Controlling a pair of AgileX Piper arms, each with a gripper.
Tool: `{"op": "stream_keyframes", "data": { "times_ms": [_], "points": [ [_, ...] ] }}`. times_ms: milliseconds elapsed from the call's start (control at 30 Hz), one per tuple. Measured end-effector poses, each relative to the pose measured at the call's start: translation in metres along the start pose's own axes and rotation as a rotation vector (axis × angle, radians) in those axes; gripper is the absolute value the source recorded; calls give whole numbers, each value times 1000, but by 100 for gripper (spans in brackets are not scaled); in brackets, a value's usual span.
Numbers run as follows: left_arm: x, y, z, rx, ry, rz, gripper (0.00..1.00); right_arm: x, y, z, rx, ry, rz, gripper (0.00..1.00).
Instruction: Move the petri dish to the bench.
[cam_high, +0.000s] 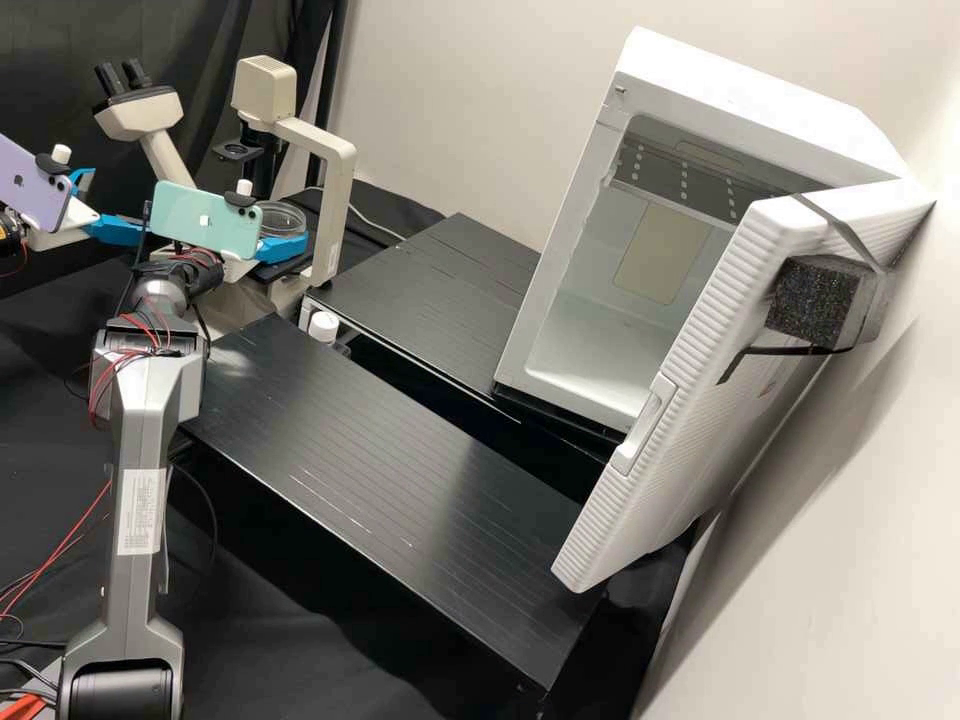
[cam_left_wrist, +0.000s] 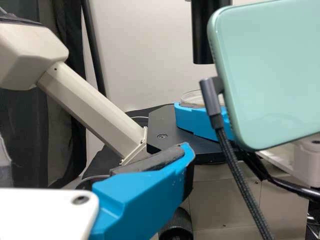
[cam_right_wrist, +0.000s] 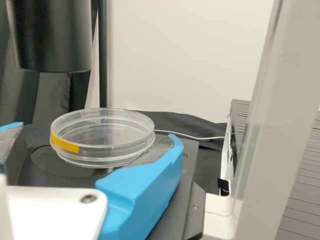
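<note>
In the high view my left gripper (cam_high: 118, 205) is at the far left, open, short of the microscope. The right gripper (cam_high: 283, 247), partly behind a green phone, is at the microscope stage, by the clear round petri dish (cam_high: 284, 219). From the right wrist, the dish (cam_right_wrist: 102, 136), with a yellow tape strip, lies level between the fingers of my right gripper (cam_right_wrist: 95, 132); a gap shows on one side. Whether it touches the stage I cannot tell. In the left wrist view, my left gripper (cam_left_wrist: 95, 152) holds nothing; the dish (cam_left_wrist: 192, 98) shows behind the right gripper's blue finger.
The microscope's pale upright (cam_high: 338, 200) rises close beside the right gripper, with a black cylinder (cam_right_wrist: 50, 35) above the stage. The black bench top (cam_high: 370, 460) stretches in front of the raised platform (cam_high: 440, 300). A white incubator (cam_high: 600, 330) stands with its door (cam_high: 700, 400) open.
</note>
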Motion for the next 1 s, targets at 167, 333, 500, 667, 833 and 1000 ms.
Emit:
{"op": "stream_keyframes", "data": {
  "times_ms": [167, 333, 500, 667, 833, 1000],
  "points": [
    [0, 0, 0, 0, 0, 0, 100, 0, -1, -1, 0, 6, -11, 0],
    [0, 0, 0, 0, 0, 0, 100, 0, -1, -1, 0, 7, -14, 0],
    [0, 0, 0, 0, 0, 0, 100, 0, -1, -1, 0, 7, -14, 0],
    [0, 0, 0, 0, 0, 0, 100, 0, -1, -1, 0, 7, -14, 0],
    [0, 0, 0, 0, 0, 0, 100, 0, -1, -1, -2, 8, -14, 0],
    [0, 0, 0, 0, 0, 0, 100, 0, -1, -1, -2, 8, -14, 0]
  ]
}}
